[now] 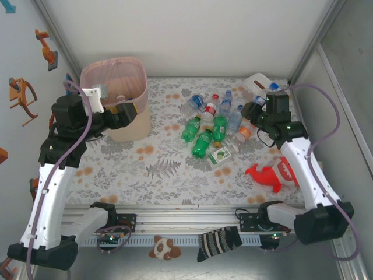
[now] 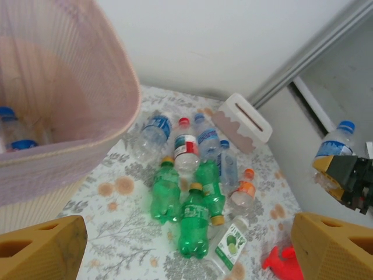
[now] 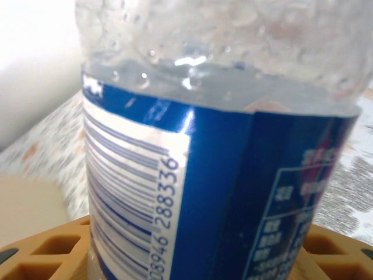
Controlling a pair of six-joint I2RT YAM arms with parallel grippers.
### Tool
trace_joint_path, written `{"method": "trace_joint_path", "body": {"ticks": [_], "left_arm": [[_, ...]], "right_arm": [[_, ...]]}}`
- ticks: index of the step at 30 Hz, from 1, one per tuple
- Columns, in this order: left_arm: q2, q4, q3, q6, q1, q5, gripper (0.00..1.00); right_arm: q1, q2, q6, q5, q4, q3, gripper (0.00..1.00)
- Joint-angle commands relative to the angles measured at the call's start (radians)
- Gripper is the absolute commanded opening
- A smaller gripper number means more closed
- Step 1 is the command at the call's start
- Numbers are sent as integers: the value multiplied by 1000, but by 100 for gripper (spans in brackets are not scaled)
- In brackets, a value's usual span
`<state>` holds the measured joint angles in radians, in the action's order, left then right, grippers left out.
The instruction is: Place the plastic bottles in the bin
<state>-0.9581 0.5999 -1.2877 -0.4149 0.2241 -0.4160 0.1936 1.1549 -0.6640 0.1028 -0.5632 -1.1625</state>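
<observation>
The bin, cream with a pink liner, stands at the back left; two blue-capped bottles lie inside it. My left gripper hangs beside the bin's near right side, open, with nothing between its fingers. A pile of plastic bottles lies on the floral mat: three green ones, a red-labelled one, clear blue-labelled ones and a lime-labelled one. My right gripper is at the pile's far right, shut on a clear bottle with a blue label and blue cap.
A white tissue box sits at the back right corner. A red toy figure lies at the right front of the mat. A striped sock and a small plush rest on the front rail. Walls close in on three sides.
</observation>
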Motion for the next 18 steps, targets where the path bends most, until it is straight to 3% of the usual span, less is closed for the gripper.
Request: {"method": "trace_joint_path", "body": {"ticks": [1, 10, 18], "left_arm": [[15, -107, 16, 0, 12, -107, 90], [10, -365, 59, -36, 63, -328, 85], [-57, -426, -8, 88, 309, -342, 87]], "right_arm": [[17, -86, 280, 214, 56, 5, 47], [60, -251, 523, 577, 118, 33, 41], [123, -326, 575, 791, 201, 12, 38]]}}
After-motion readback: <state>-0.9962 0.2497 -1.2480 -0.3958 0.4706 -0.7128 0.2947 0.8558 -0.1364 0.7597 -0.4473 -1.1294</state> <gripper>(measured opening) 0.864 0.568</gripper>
